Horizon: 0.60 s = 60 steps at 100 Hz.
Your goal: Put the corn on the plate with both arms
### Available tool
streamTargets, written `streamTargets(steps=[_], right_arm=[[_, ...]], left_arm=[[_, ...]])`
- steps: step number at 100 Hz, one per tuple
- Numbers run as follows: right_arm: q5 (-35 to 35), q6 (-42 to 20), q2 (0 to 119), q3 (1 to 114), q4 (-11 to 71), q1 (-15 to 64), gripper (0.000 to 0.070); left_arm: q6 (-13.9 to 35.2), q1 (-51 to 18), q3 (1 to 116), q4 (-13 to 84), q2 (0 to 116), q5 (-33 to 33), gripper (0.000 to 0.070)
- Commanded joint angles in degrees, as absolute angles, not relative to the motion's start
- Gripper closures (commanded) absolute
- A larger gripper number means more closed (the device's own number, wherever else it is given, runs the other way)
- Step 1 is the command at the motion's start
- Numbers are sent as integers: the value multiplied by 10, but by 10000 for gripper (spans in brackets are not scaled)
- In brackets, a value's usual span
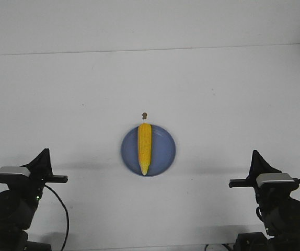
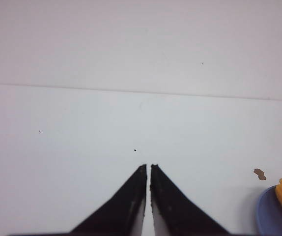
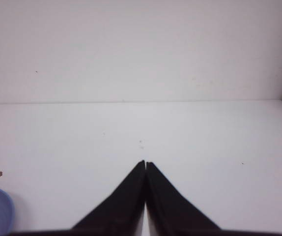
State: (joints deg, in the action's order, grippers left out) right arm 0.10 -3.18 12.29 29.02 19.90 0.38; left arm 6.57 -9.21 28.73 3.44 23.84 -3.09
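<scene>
lying lengthwise across the plate (image 1: 163,151), the corn (image 1: 145,148) is a bright yellow cob with bumpy rows of kernels, blunt at its far end and tapering to a pale point near the plate's near rim. the plate is round, shallow and smooth, a plain periwinkle blue with a slightly raised edge, and it sits on the matte white bench (image 1: 218,94) about midway between the two arms. just beyond the plate's far rim lies a small brown speck (image 1: 145,114) (irregular in outline, what it is made of cannot be told).

the left gripper (image 2: 148,167) hangs well to the left of the plate, its black, wedge-shaped jaws drawn together with only a hairline slit between the tips. the right gripper (image 3: 145,162) sits well to the right, its jaws likewise pressed together, holding nothing. each arm carries a grey-white camera module (image 1: 13,171) on its dark, jointed body.
</scene>
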Motion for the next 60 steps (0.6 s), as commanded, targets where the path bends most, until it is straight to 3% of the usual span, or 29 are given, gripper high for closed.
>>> streamTargets(steps=[1,35,60], right_arm=[[2,-29,124,295,193,4,700],[2,-29,124,295,193,4,700],[2,-29,124,295,193,4,700]], left_arm=[[65,-92,291,27,230,-33,685],[53,-82,177,-47,98,-32,685],[53,-78,96,-48,1,-32,685]])
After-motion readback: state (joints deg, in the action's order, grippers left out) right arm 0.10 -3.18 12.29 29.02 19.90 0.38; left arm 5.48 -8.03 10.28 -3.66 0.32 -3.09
